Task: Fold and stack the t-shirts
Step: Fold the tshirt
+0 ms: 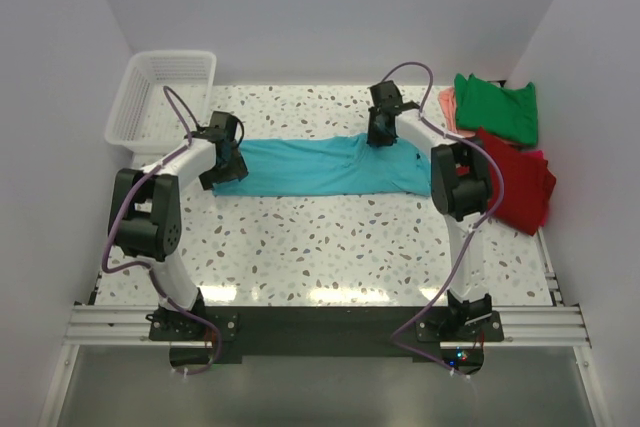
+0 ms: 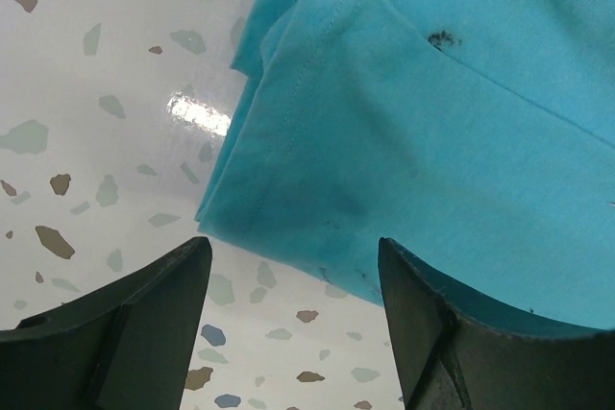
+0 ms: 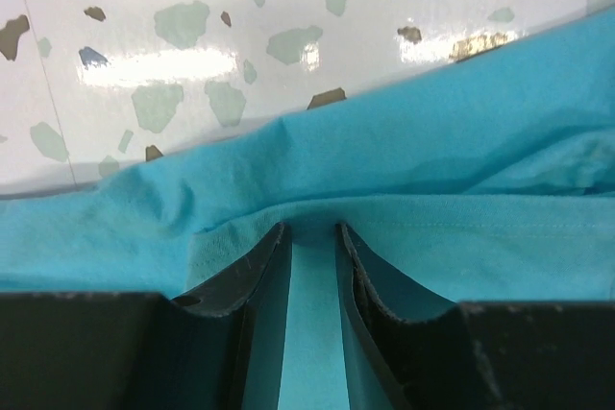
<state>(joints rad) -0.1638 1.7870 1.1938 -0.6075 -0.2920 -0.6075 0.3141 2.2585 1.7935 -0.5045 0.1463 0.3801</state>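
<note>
Okay, white basket (image 1: 160, 97) sits far left. The left gripper (image 1: 228, 154) hangs over the left end of the turquoise t-shirt (image 1: 300, 169), jaws spread wide, gripping nothing. The shirt lies as a long band across mid-table (image 1: 330, 237). The right gripper (image 1: 380, 133) reaches for a raised fold at the shirt's far edge. Far right, the salmon-pink t-shirt (image 1: 447, 105) peeks out beside the green t-shirt (image 1: 497, 107), and the red t-shirt (image 1: 520, 182) lies nearer.
</note>
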